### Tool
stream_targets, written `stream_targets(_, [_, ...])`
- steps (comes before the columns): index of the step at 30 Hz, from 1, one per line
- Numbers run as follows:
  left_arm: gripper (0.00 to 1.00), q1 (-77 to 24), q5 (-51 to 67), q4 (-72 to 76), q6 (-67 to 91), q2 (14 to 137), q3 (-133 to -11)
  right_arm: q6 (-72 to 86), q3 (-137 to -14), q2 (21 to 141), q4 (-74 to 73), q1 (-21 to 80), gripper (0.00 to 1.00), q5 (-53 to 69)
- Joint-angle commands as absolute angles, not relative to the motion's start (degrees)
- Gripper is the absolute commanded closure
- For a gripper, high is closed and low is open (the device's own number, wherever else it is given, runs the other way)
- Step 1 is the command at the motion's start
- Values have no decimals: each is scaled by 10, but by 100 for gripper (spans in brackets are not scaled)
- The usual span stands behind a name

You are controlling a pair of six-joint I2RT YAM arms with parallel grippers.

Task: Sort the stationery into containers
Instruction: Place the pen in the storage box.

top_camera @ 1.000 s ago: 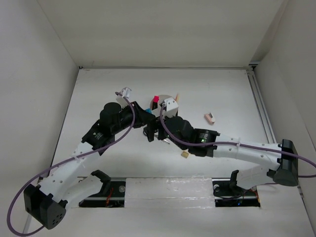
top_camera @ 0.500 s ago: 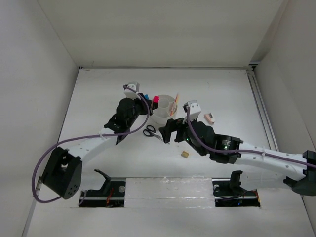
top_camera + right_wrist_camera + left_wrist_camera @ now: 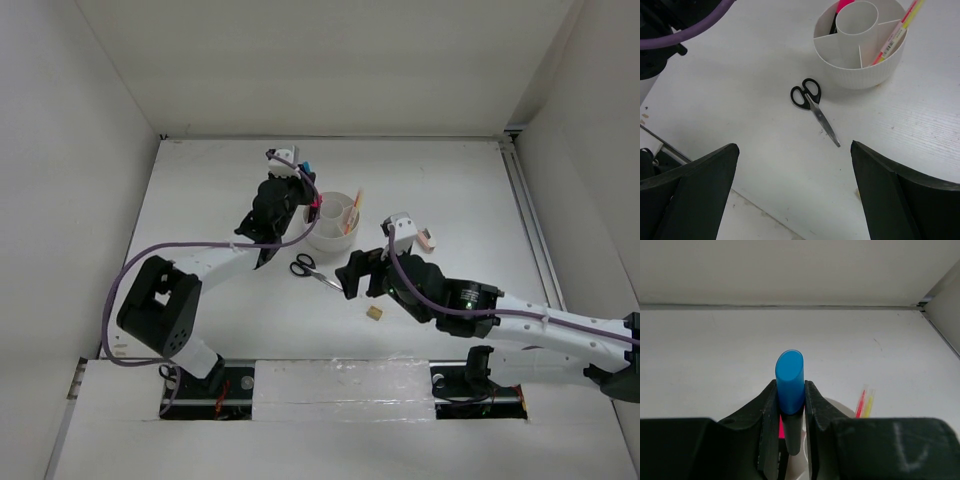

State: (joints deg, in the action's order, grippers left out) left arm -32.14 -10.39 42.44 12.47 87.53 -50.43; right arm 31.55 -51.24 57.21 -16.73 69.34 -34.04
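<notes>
The round white tub (image 3: 335, 238) with dividers stands mid-table. A pink-and-black highlighter (image 3: 842, 6) stands in one compartment, and a red pen and yellow pencil (image 3: 897, 30) lean in another. My left gripper (image 3: 303, 183) is shut on the blue-and-black highlighter (image 3: 789, 385) and holds it upright just above the tub's left rim (image 3: 840, 407). The black-handled scissors (image 3: 812, 106) lie closed on the table, in front of the tub and to its left. My right gripper (image 3: 795, 165) is open and empty, hovering near the scissors' tip. In the top view it (image 3: 352, 280) sits to the right of the scissors (image 3: 312, 270).
A tan eraser (image 3: 374, 313) lies on the table under my right arm. A pinkish eraser (image 3: 425, 239) lies to the right of the tub. White walls enclose the table on the left, back and right.
My left arm has swung back, carrying the blue highlighter to the tub's left rim. My right arm has pulled back toward the near right, uncovering the scissors.
</notes>
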Motion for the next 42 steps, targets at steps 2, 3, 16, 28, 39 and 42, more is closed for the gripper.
stream_targets(2, [100, -322, -111, 466, 96, 910, -544, 321, -514, 558, -175, 694, 0, -340])
stream_targets(3, [100, -322, -119, 466, 96, 915, -544, 321, -514, 558, -180, 694, 0, -340])
stream_targets(16, [100, -322, -130, 488, 106, 928, -512, 321, -514, 553, -186, 694, 0, -340])
stream_targets(28, [78, -337, -141, 489, 113, 939, -486, 316, -519, 558, -181, 694, 0, -335])
stream_targets(39, [36, -337, -170, 464, 128, 878, -462, 310, -519, 570, -171, 694, 0, -330])
stream_targets(42, [0, -352, -213, 412, 147, 810, -486, 310, -519, 575, -171, 694, 0, -335])
